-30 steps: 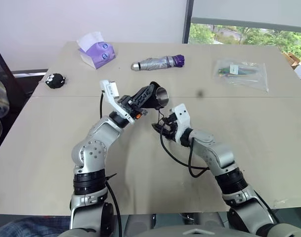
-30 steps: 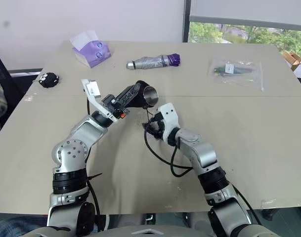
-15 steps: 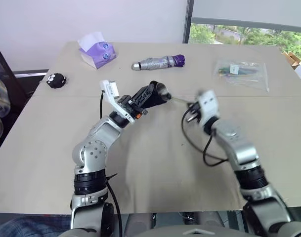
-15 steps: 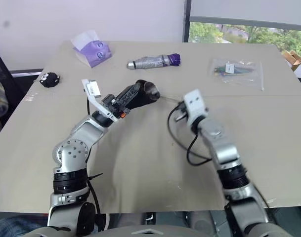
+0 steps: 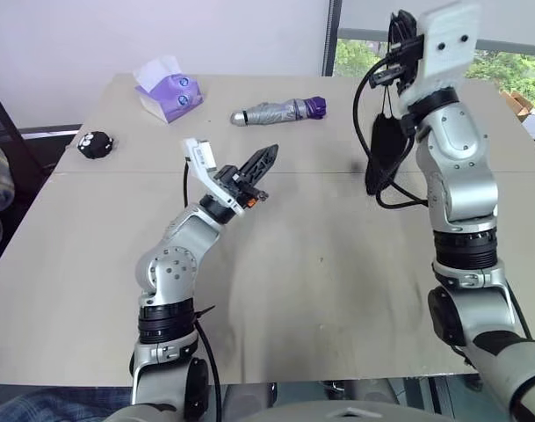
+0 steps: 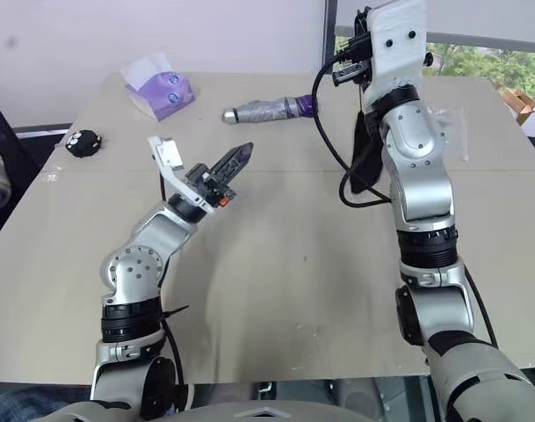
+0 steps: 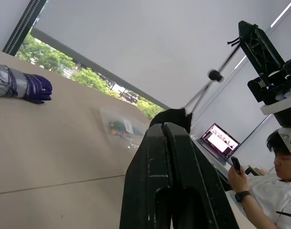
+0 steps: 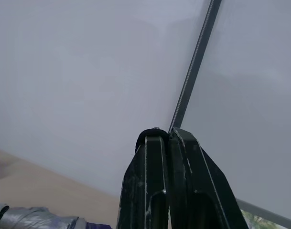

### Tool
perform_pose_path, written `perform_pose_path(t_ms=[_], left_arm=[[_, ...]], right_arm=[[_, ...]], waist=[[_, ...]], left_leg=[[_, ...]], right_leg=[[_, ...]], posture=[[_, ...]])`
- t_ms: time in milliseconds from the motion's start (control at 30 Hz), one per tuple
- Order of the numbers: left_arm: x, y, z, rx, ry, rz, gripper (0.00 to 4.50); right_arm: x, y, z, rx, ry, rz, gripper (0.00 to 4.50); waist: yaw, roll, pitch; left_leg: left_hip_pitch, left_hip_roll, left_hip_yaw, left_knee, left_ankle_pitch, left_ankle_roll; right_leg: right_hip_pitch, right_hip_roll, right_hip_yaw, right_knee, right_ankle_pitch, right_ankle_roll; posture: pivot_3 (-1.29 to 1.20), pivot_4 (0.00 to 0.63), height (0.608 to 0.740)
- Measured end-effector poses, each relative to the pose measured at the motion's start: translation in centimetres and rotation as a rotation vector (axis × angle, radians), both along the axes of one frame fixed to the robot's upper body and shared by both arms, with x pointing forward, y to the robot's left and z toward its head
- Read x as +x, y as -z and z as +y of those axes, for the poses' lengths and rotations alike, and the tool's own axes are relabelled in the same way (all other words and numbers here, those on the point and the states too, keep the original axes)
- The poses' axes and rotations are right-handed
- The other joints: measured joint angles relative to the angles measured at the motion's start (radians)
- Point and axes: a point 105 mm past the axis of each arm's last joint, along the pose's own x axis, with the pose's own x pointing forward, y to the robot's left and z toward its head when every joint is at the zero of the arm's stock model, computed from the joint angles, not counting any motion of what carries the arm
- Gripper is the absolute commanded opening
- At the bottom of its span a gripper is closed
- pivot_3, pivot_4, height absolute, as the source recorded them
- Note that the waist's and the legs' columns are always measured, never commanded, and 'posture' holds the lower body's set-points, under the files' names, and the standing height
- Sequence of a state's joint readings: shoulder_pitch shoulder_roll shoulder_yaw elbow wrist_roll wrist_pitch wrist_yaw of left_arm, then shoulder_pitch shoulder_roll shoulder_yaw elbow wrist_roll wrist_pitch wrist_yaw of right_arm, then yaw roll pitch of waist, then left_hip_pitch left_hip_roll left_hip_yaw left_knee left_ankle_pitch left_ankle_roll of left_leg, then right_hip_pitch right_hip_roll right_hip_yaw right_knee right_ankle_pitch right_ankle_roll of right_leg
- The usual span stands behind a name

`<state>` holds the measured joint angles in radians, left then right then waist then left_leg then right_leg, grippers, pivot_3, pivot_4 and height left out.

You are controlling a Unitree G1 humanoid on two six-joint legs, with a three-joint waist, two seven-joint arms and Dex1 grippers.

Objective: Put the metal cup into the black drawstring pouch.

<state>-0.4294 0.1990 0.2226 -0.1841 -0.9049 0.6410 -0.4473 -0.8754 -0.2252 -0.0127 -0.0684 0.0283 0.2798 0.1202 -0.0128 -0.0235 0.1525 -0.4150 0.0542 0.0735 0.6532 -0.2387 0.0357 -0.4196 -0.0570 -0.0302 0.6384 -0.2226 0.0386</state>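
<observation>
My right gripper (image 5: 397,26) is raised high over the table's far right, shut on a thin black cord (image 8: 150,133). From that cord the black drawstring pouch (image 5: 383,151) hangs in the air beside the right forearm, clear of the table. The metal cup is hidden. My left gripper (image 5: 267,156) is held above the middle of the table, pointing up and to the right towards the pouch. Its fingers (image 7: 176,167) are shut together with nothing between them. In the left wrist view the pouch (image 7: 174,116) shows just past them, apart from them.
On the beige table (image 5: 293,281) lie a silver-grey folded umbrella (image 5: 280,111), a purple tissue pack (image 5: 170,88) and a small round black dotted object (image 5: 97,142) at the far side. A clear plastic bag (image 7: 119,129) lies far right. A person (image 7: 274,162) sits beyond the table.
My right arm swung up and right, shutting on the cord. The pouch, held by my left gripper with the cup's rim in its mouth, now hangs from my right; the left arm stayed.
</observation>
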Motion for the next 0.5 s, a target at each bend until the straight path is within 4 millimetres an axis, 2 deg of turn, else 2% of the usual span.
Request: perform_pose_path(t_ms=[267, 400, 500], left_arm=[[0.1, 0.0, -0.2, 0.027, -0.011, -0.021, 0.0], [0.3, -0.2, 0.2, 0.236, -0.085, -0.154, 0.0], [0.5, -1.7, -0.3, 0.354, -0.119, -0.301, 0.0]], right_arm=[[-0.6, 0.1, 0.8, 0.006, -0.061, -0.003, 0.05], [-0.7, 0.4, 1.3, -0.011, -0.105, 0.009, 0.05], [-0.9, 1.0, 2.4, -0.029, -0.158, 0.03, 0.05]], waist=[[0.0, 0.0, 0.0], [-0.001, 0.0, 0.0], [0.001, 0.0, 0.0]], left_leg=[[0.0, 0.0, 0.0, 0.0, 0.0, 0.0], [0.001, 0.0, 0.002, 0.0, 0.0, 0.0], [0.0, 0.0, 0.002, 0.0, 0.0, 0.0]], right_leg=[[0.0, 0.0, -0.001, 0.001, 0.0, 0.0], [0.0, 0.001, -0.002, 0.001, 0.0, 0.0], [0.0, 0.001, -0.002, 0.001, 0.0, 0.0]], posture=[[0.0, 0.15, 0.74], [0.0, 0.15, 0.74], [0.0, 0.15, 0.74]])
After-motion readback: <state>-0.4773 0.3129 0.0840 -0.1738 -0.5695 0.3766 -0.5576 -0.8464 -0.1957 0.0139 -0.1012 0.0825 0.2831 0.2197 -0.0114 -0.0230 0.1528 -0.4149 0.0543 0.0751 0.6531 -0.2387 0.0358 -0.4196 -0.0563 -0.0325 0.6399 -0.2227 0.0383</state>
